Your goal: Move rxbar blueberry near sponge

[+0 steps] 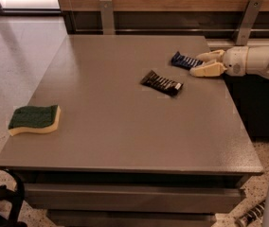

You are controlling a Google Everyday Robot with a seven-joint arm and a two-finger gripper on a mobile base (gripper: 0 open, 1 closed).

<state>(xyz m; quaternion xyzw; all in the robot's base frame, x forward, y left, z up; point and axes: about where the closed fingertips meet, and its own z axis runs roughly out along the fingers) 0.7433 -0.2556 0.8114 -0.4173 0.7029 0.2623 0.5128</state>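
Currently cream two-finger gripper (197, 64) sits closed at grey table (125, 131) right edge, flanking flat dark-blue-wrapped rxbar blueberry (184, 60); green-topped yellow sponge (34, 119) well apart, front-left.

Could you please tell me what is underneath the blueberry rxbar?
Only the grey table shows beneath the rxbar blueberry, lying flat on it; the contact area is covered by the bar. The closed end effector straddles the bar's end nearest the arm.
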